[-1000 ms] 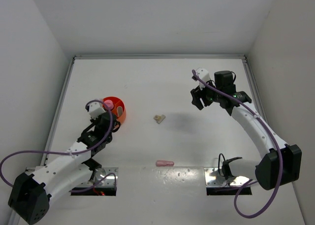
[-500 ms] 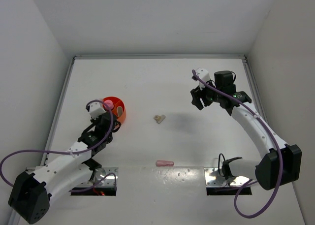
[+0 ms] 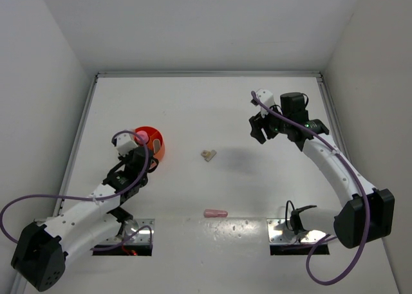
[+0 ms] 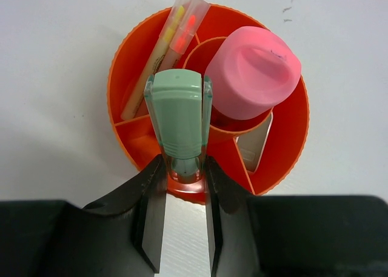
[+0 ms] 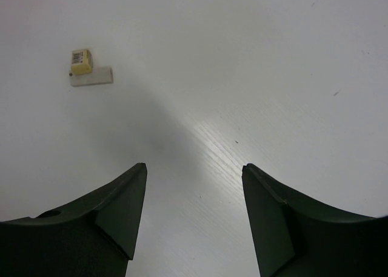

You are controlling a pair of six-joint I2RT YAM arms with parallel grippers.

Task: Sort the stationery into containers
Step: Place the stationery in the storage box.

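Observation:
The round orange tub (image 4: 285,156) with inner dividers holds a pink-capped tube (image 4: 251,71) and thin pink and pale yellow sticks (image 4: 167,43). My left gripper (image 4: 182,163) is shut on a green bar (image 4: 176,110) and holds it upright over the tub's near compartment. In the top view the tub (image 3: 159,150) sits at the left under the left gripper (image 3: 139,154). My right gripper (image 5: 194,171) is open and empty above bare table, at the right in the top view (image 3: 259,128). Small beige and yellow blocks (image 5: 82,62) lie ahead to its left, mid-table (image 3: 207,155). A pink bar (image 3: 215,213) lies near the front.
A white eraser-like piece (image 5: 91,77) lies against the yellow block. Metal base plates (image 3: 293,231) sit at the near edge. A raised rim (image 3: 206,74) bounds the table at the back, with white walls around.

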